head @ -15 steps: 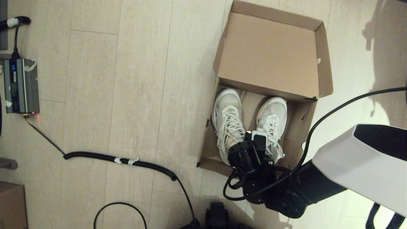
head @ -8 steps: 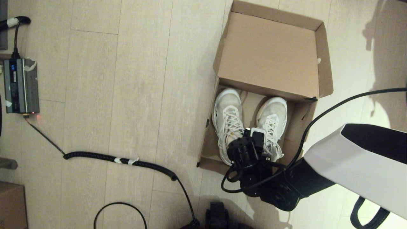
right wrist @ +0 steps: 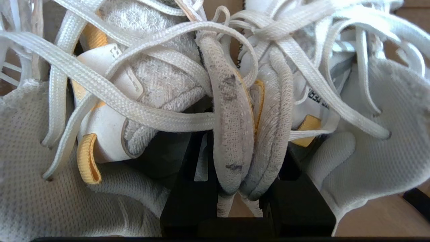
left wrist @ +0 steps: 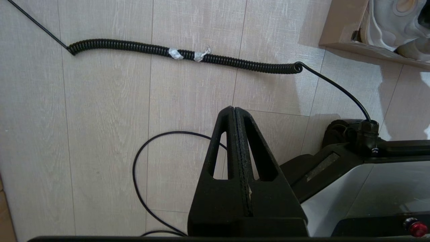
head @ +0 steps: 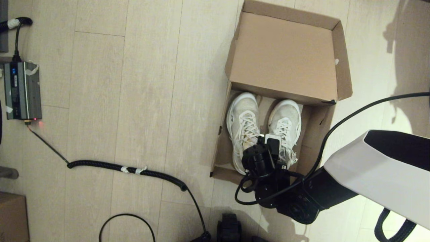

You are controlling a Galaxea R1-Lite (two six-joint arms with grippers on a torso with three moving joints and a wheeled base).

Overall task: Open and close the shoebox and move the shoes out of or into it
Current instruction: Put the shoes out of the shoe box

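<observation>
The shoebox (head: pixel 220 148) stands open on the wooden floor, its flap lid (head: pixel 289 57) folded back on the far side. Both white shoes (head: pixel 244 114) lie side by side inside, toes toward the lid. My right gripper (head: pixel 266 148) reaches down between their heels. In the right wrist view the right gripper (right wrist: pixel 247 144) is shut on the two inner collars (right wrist: pixel 231 127), pressed together between its black fingers (right wrist: pixel 188 188), with laces draped across. My left gripper (left wrist: pixel 234 111) hangs parked over bare floor, shut on nothing; a corner of the shoebox (left wrist: pixel 339 30) shows beyond it.
A coiled black cable (head: pixel 127 168) crosses the floor left of the box and runs to a grey power unit (head: pixel 22 90) at the far left. A thin cable loop (head: pixel 127 222) lies near the base. A darker brown carton (head: pixel 11 218) sits at the bottom left corner.
My right gripper has closed from wide open onto the shoes' inner collars. The two shoes have drawn closer together and shifted slightly toward the lid.
</observation>
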